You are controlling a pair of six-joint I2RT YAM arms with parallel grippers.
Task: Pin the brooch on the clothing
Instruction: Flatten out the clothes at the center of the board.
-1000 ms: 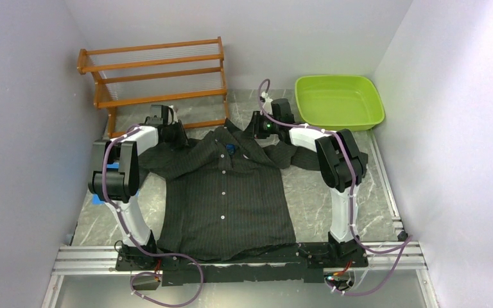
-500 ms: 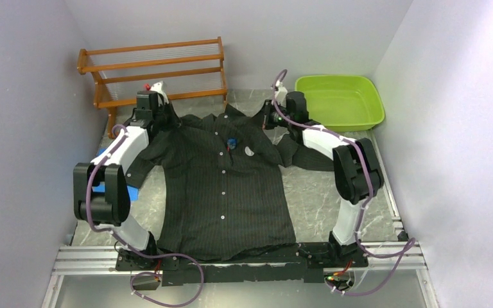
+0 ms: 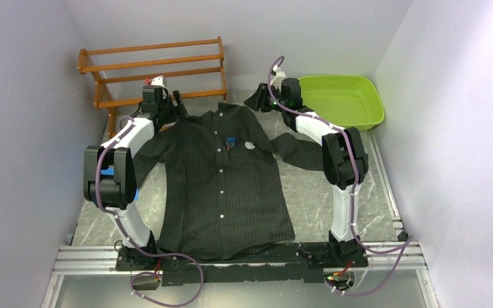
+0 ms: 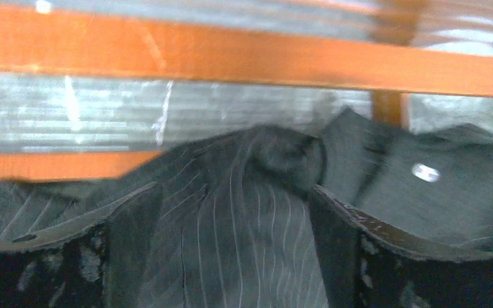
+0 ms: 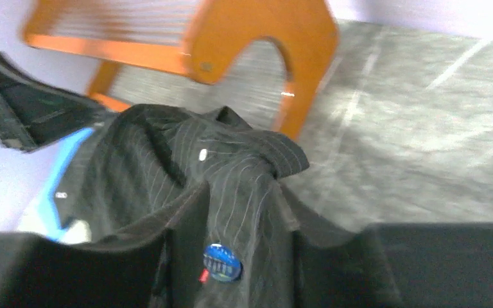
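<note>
Between the two hands, a black pinstriped long-sleeved collared shirt point(image 3: 224, 192) lay face up on the grey marbled surface point(image 3: 314, 192).
The left hand point(image 3: 174, 104) stood wide open at one shoulder, cloth loose in its gap, an orange wooden rack point(image 3: 160, 70) just beyond. The right hand point(image 3: 261, 102) was partly parted and empty, above and just beside the other shoulder. A round blue brooch point(image 3: 230, 140) sat on the chest between them.

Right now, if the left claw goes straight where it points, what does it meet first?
The pinstriped shirt: fabric bunches just ahead of the left claw. Behind it, likely the orange rack rail.
</note>
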